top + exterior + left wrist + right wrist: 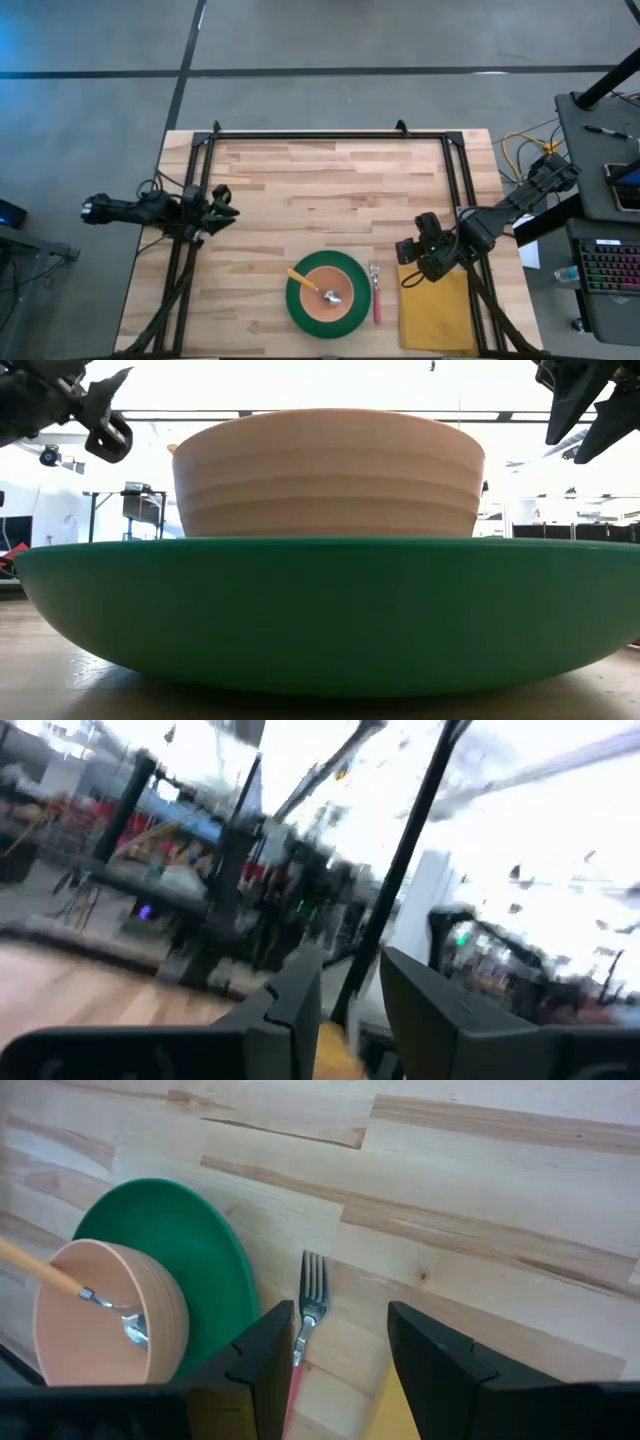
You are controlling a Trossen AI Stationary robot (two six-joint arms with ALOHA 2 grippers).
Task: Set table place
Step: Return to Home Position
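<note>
Green plate [320, 610] nests bowl [325, 470] and spoon [45, 1270], fork [312, 1295] alongside for eating. Right end effector [340, 1320] and left end effector [226, 201] hang open, empty.

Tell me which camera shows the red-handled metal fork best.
The right wrist view: the red-handled metal fork lies close up, tines clear, beside the round green plate. The high view shows it whole but small; the low and left wrist views miss it.

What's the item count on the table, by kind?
plate: 1
bowl: 1
spoon: 1
fork: 1
napkin: 1
Total: 5
</note>
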